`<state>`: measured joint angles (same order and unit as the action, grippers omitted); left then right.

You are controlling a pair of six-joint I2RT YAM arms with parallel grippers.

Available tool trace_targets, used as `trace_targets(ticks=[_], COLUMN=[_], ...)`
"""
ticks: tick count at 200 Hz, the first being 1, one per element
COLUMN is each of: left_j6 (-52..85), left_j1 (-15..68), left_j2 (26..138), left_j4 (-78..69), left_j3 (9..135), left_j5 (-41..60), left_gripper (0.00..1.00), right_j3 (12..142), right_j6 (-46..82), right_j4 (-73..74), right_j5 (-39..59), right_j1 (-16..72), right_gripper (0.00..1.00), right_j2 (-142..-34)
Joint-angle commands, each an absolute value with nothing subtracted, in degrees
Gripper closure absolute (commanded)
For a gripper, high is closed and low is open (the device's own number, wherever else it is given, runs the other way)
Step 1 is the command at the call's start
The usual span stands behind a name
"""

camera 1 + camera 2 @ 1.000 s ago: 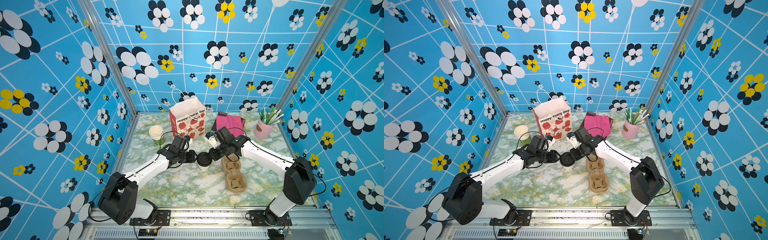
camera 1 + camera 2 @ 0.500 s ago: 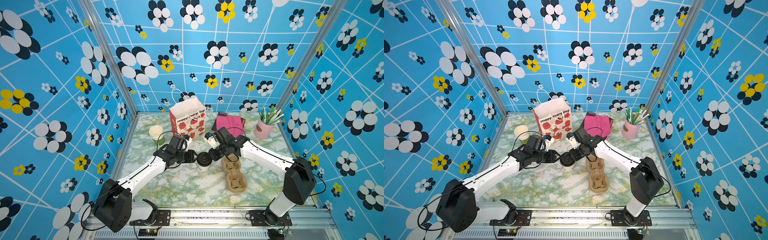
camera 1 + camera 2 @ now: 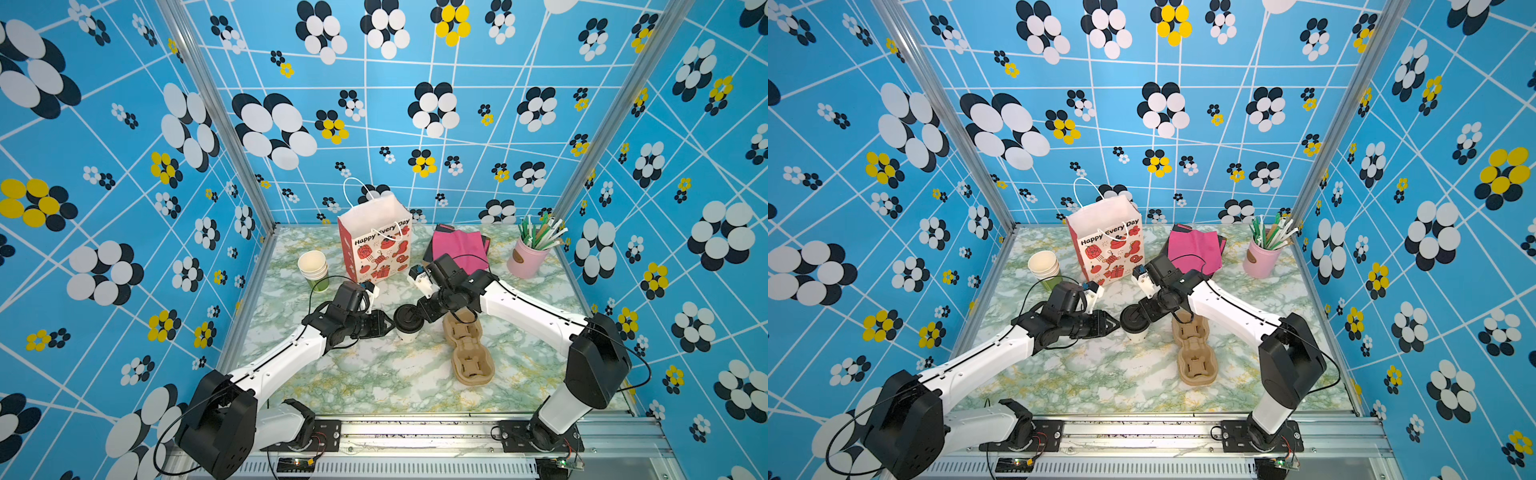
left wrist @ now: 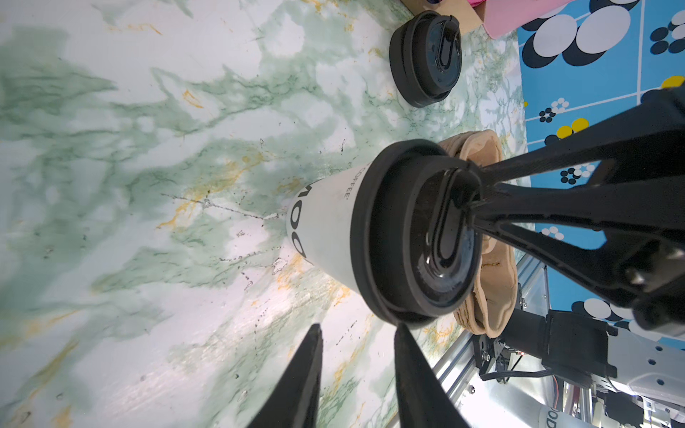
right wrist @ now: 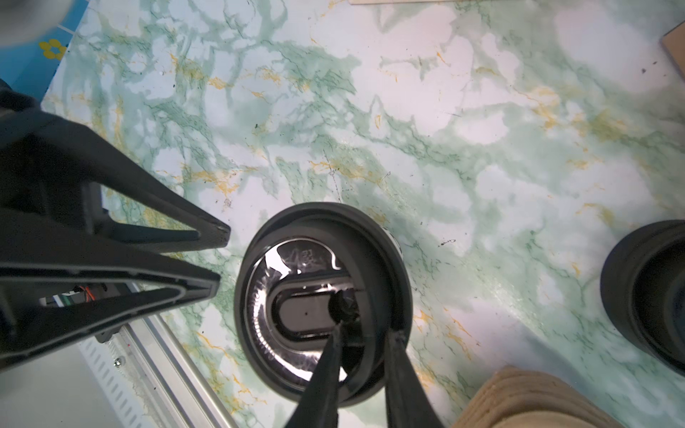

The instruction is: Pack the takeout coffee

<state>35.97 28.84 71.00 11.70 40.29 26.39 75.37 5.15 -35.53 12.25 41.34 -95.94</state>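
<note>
The takeout coffee (image 3: 407,328), stood upright just beside the cardboard cup carrier (image 3: 469,353), is pinched by its lid rim in the right gripper (image 5: 365,331), the left gripper (image 4: 357,329) narrowly parted and empty; light, crushable, perhaps full, it is judged better taken gently around the paper wall.

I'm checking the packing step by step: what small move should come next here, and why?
Probably the right pincer should stay still while the left one moves back in to the takeout coffee's lid. It pinches the lid's rim, the cup stands upright beside the cardboard carrier, and the left pincer is open close by, gripping nothing, so nothing seems to block that short approach.
</note>
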Motion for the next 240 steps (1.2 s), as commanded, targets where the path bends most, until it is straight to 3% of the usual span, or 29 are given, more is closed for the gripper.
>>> trace_targets(ticks=[1,150,240], left_j6=[38.1,37.8,33.9], left_j1=[28.9,29.4,30.7], left_j2=[70.0,74.9,78.9], left_j4=[8.3,6.5,15.7], left_j3=[39.3,39.1,38.2], left_j5=[28.0,28.4,19.5], left_gripper=[0.66,0.66,0.68], right_j3=[72.7,73.1,72.7], right_j6=[4.7,4.8,4.7], right_j4=[-44.8,-45.1,-45.6], right_j5=[9.3,9.6,9.8], right_j1=[42.3,42.8,42.7], right_gripper=[0.78,0.78,0.78], right_j2=[-100.5,-101.2,-101.6])
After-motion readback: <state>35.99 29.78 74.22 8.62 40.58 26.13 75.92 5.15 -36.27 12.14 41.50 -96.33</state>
